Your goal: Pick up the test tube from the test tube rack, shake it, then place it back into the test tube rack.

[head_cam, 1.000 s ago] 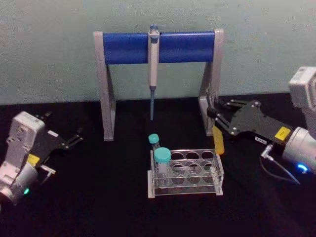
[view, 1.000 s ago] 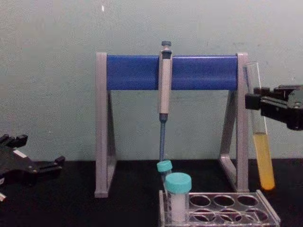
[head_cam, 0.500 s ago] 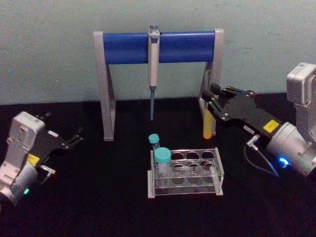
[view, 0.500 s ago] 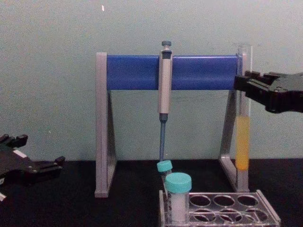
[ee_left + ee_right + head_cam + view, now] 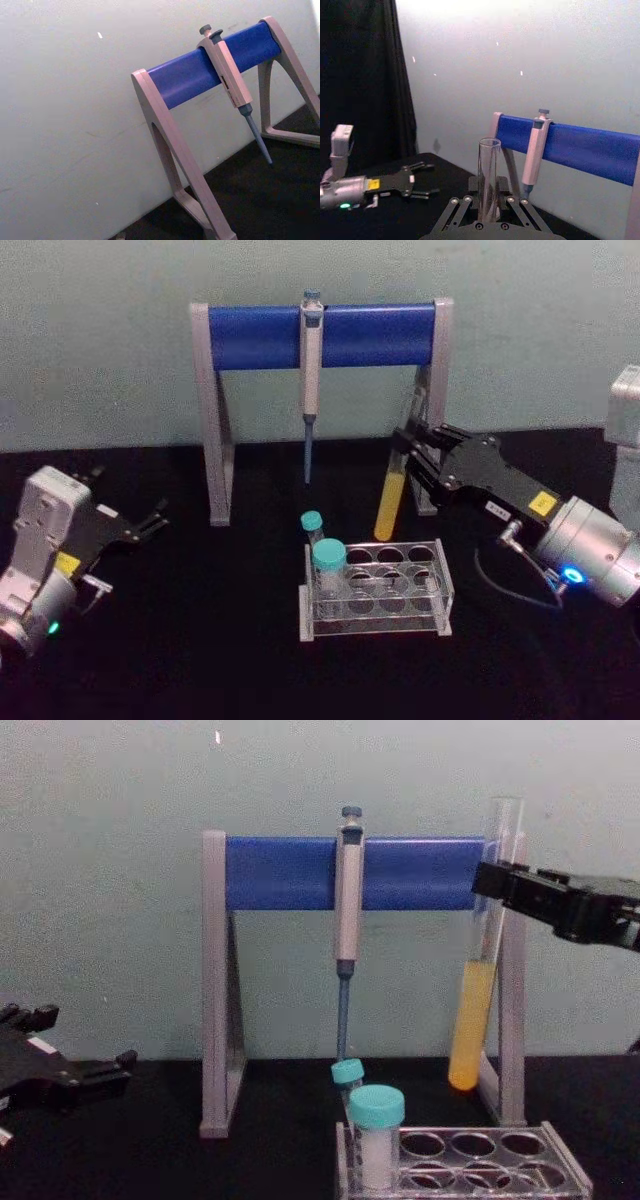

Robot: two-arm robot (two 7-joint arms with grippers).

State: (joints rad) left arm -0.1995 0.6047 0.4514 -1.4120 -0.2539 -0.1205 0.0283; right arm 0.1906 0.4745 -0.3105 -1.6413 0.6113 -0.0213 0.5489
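Observation:
The test tube [image 5: 391, 502] is a long clear glass tube with yellow liquid in its lower part. My right gripper [image 5: 408, 445] is shut on its upper half. In the chest view the test tube [image 5: 473, 1020] hangs tilted, its bottom swung toward the left, with the right gripper [image 5: 492, 880] clamped near its top. Its open mouth [image 5: 489, 145] rises between the right gripper's [image 5: 488, 202] fingers. The test tube rack [image 5: 443, 585] stands on the table below, slightly nearer; the tube's bottom is above and behind its back edge. My left gripper [image 5: 130, 495] rests open at the left.
A grey-and-blue pipette stand [image 5: 320, 335] stands behind the rack, and a pipette [image 5: 310, 370] hangs from its bar. Two teal-capped tubes [image 5: 327, 558] sit in the rack's left holes. The tube is close to the stand's right leg [image 5: 512, 1010]. The table is black.
My right gripper has carried the test tube up and to the left. The tube has swung from bottom-right through upright to bottom-left. The left arm has not moved.

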